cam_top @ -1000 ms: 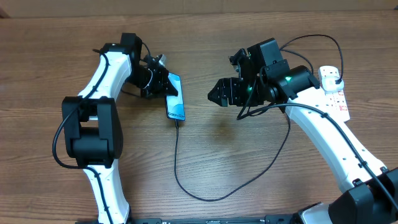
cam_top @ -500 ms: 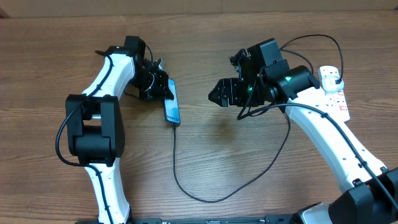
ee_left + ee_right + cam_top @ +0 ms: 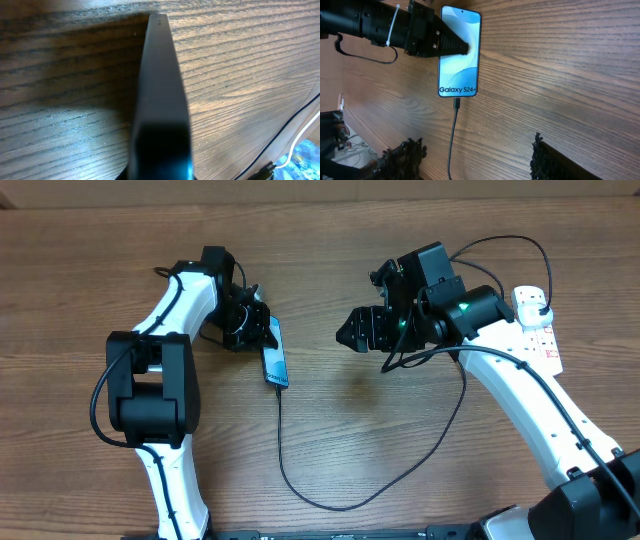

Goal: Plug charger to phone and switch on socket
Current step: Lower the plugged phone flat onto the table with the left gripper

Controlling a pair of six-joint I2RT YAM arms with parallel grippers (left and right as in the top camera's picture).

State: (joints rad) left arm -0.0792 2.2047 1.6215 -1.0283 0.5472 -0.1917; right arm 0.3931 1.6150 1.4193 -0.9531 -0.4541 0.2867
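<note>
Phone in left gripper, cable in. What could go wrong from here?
1. The left gripper holds the phone tilted on its long edge; it may slip or slap flat on release.
2. The charger is seated at the phone's bottom edge; more twisting could tug it out.
3. The cable runs under the right arm toward the socket; the open right gripper could snag it.

Brown wood-grain surface (image 3: 60, 240) under soft indoor light.
The surface filled nearly the whole overhead view, its grain running side to side, and a paler tan strip (image 3: 300, 188) ran along the far edge. A soft shadow (image 3: 65, 105) lay on the wood in the left wrist view. Blurred clutter (image 3: 335, 141) showed past the surface's edge.
</note>
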